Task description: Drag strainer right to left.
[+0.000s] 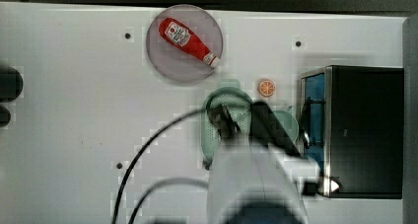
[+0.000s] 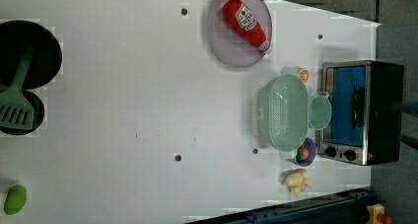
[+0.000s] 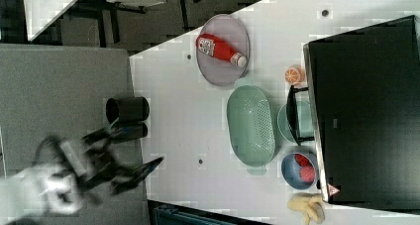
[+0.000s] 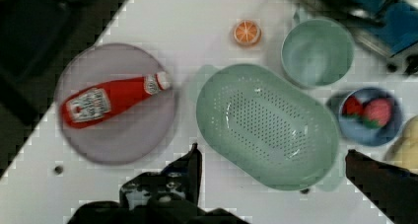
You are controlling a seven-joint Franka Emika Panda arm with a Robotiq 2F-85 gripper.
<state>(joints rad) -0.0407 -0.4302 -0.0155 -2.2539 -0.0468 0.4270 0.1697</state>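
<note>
The strainer (image 4: 268, 125) is a pale mint-green oval basket with a dotted bottom, lying upright on the white table. It also shows as the strainer (image 2: 283, 113) and the strainer (image 3: 251, 125). In the top view my arm covers much of the strainer (image 1: 213, 130), and my gripper (image 1: 226, 121) hangs over it. In the wrist view my gripper (image 4: 272, 154) is open wide, its two dark fingers (image 4: 191, 167) standing either side of the strainer's near rim with nothing held. In the right view my arm (image 3: 89, 170) is a blur at the right view's lower left.
A grey plate (image 1: 162, 61) with a red ketchup bottle (image 1: 187, 40) lies beyond the strainer. A small mint bowl (image 2: 319, 112), a blue bowl of fruit (image 2: 305, 152), an orange slice (image 2: 302, 75) and a toaster oven (image 2: 362, 113) crowd one side. Wide white table (image 2: 123, 110) lies on the other.
</note>
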